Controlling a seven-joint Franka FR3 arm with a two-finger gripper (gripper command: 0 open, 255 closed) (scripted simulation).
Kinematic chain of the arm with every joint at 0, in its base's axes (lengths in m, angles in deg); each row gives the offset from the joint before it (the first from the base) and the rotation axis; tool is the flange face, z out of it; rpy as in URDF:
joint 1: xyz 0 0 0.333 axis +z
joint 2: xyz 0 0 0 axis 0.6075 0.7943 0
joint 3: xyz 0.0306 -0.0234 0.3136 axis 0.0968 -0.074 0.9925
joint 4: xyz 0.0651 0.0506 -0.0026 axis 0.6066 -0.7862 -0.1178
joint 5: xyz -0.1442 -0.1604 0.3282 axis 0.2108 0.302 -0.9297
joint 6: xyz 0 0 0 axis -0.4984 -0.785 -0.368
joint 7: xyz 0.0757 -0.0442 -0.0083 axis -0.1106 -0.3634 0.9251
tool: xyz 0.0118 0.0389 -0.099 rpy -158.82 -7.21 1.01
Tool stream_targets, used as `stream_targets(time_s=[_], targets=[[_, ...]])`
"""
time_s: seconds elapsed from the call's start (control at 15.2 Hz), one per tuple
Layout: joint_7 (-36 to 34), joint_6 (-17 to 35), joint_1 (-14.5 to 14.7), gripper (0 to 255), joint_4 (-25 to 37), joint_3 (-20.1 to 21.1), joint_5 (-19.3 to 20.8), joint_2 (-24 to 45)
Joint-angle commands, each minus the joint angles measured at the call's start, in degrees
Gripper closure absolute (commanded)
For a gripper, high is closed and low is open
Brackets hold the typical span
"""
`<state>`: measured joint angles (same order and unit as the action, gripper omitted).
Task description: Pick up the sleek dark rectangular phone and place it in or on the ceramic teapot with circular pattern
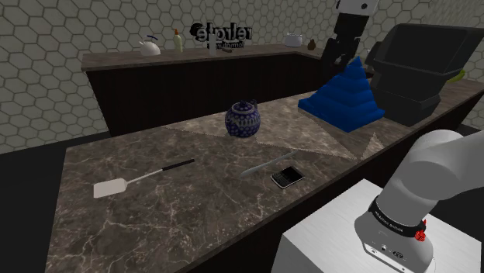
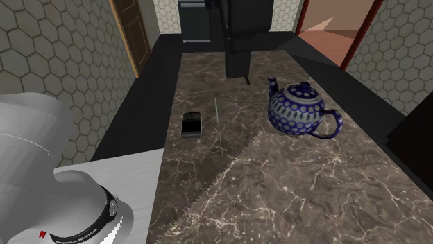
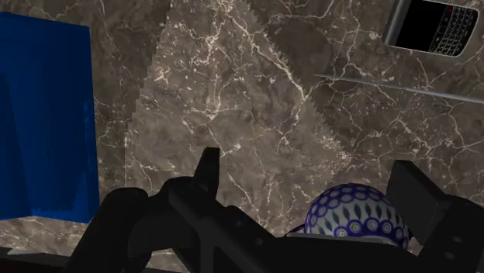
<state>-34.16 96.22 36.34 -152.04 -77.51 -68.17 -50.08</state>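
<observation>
The phone is a small dark slab with a keypad, lying flat on the brown marble counter near the front edge; it appears too as phone and phone. The teapot, white and blue with ringed dots, stands upright farther back, also seen as teapot and teapot. My gripper hangs high above the counter, beside the blue pyramid and well away from the phone. In the wrist view the gripper is open and holds nothing.
A thin grey rod lies between phone and teapot. A white spatula rests toward the shoulder view's left. A blue stepped pyramid and a black bin stand at the right. A back counter carries a kettle and bottles.
</observation>
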Motion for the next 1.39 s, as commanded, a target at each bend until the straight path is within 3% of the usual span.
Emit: stream_targets(time_s=[0.0, 0.66, 0.99, 1.32], targets=[[0.0, 0.0, 0.0, 0, 0.0, 0.0, 0.0, 0.0], [-34.2, 7.3, -7.0, 0, -21.9, 13.1, -11.2, -15.0], [-52.2, 11.4, -8.3, 0, -29.2, 22.8, -20.4, -19.0], [-70.8, 17.3, -8.8, 0, -33.1, 34.5, -31.1, -18.3]])
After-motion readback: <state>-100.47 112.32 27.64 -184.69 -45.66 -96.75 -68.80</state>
